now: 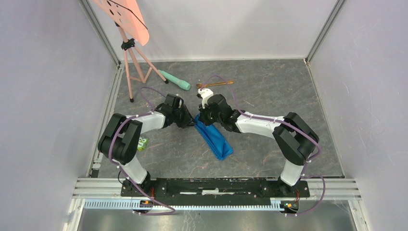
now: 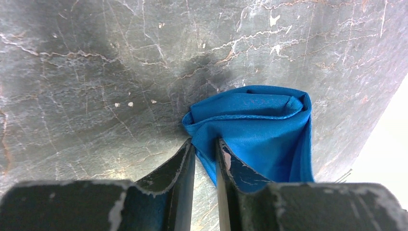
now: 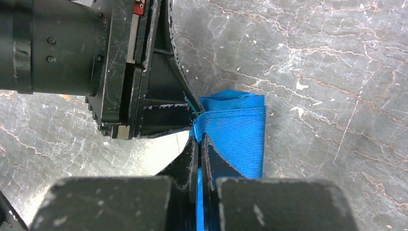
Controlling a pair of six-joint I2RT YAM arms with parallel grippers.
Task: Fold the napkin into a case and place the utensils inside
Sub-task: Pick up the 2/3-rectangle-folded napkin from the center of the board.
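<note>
The napkin (image 1: 214, 139), folded into a narrow strip on the tabletop (image 1: 274, 96), is pinched by the left claw (image 2: 204, 144) and right claw (image 3: 199, 139); the utensils (image 1: 215, 84) are not yet inserted.

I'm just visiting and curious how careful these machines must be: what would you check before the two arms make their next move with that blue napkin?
1. Right gripper clamped on the napkin: ok, cloth is pinched between its shut fingers.
2. Left gripper gripping too: ok, the napkin's edge sits between its fingers.
3. Napkin folded narrow: ok, a long layered strip on the table.
4. Utensils out of the way: ok, lying beyond both grippers, apart from the napkin.
5. Grippers clear of each other: cannot tell, they meet at the same end of the napkin.
</note>
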